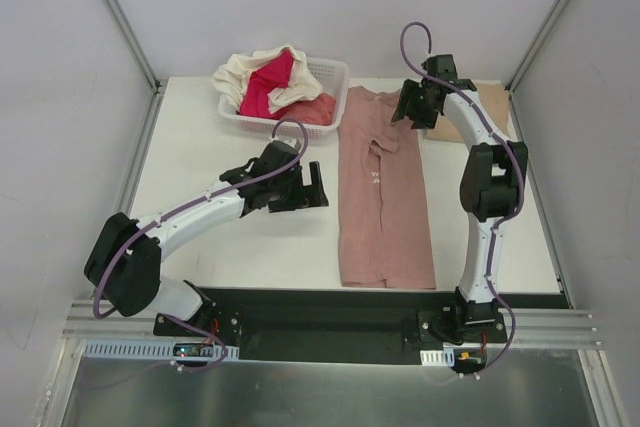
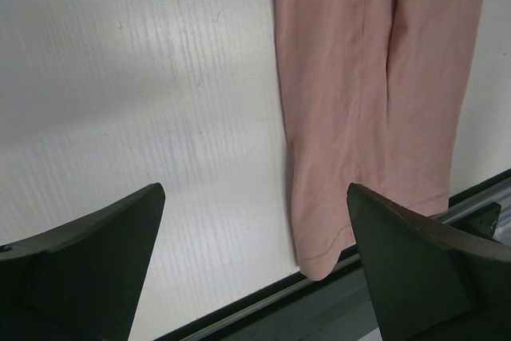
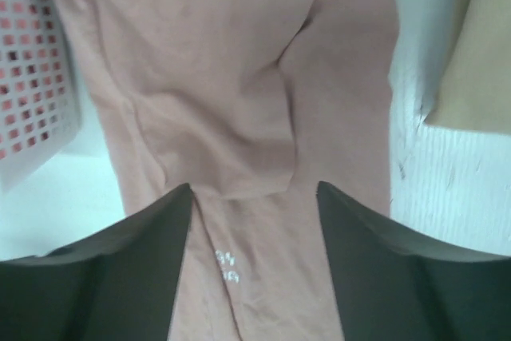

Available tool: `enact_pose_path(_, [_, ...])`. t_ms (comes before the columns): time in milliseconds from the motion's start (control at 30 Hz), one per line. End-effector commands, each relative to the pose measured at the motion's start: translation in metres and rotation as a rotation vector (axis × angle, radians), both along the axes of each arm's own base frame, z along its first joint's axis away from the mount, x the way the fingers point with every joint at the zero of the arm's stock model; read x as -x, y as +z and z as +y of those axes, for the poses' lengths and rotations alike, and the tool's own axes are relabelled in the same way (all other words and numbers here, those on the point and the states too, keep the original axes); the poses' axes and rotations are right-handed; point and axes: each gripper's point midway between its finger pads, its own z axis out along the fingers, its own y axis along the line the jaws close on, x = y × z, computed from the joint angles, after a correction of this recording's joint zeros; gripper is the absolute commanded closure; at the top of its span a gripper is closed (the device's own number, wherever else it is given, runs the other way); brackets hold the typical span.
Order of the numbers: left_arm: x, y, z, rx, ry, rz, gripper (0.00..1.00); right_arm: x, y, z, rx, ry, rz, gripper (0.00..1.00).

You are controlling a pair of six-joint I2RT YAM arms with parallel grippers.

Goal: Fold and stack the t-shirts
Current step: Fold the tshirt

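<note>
A dusty-pink t-shirt [image 1: 385, 197], folded lengthwise into a long strip, lies in the middle of the white table [image 1: 220, 242]. The left gripper [image 1: 318, 187] sits just left of it, its fingers spread wide and holding nothing. The right gripper [image 1: 405, 107] hangs over the shirt's far end, where a sleeve is folded in, its fingers likewise apart and empty. Behind it lies a flat tan t-shirt [image 1: 490, 107]. A white lattice basket [image 1: 335, 77] at the back holds a cream tee [image 1: 240, 75], a magenta tee [image 1: 265, 92] and a coral tee [image 1: 315, 112].
</note>
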Motion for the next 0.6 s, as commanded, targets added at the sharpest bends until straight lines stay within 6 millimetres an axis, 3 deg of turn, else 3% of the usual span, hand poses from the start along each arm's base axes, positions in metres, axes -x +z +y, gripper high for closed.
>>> enact_pose_path(0, [0.001,0.011,-0.002,0.034,0.008,-0.034,0.01,-0.016,-0.010,0.006,-0.070,-0.050,0.041,0.39])
enact_pose_path(233, [0.001,0.007,-0.001,0.023,0.003,-0.032,0.01,-0.007,-0.047,0.005,-0.057,-0.060,0.123,0.44])
enact_pose_path(567, [0.003,0.004,0.000,0.021,0.002,-0.028,0.01,0.001,-0.070,0.012,-0.095,-0.060,0.192,0.55])
